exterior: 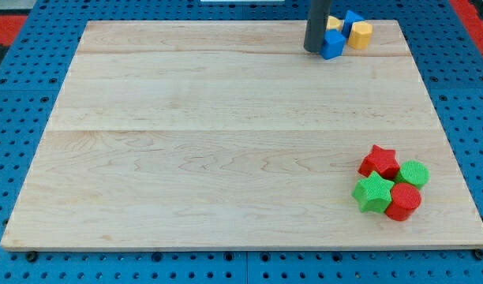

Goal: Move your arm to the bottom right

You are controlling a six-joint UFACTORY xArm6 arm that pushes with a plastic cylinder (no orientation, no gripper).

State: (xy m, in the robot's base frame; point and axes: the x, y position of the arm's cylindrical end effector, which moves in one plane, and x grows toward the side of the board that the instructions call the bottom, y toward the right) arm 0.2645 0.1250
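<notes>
My tip rests on the wooden board near the view's top right, touching the left side of a blue block. Behind it sit a yellow block, another blue block and a small yellow piece. In the view's bottom right lies a tight cluster: a red star, a green cylinder, a green star and a red cylinder. The tip is far above that cluster.
The board lies on a blue pegboard table. Red surfaces show at the view's top corners.
</notes>
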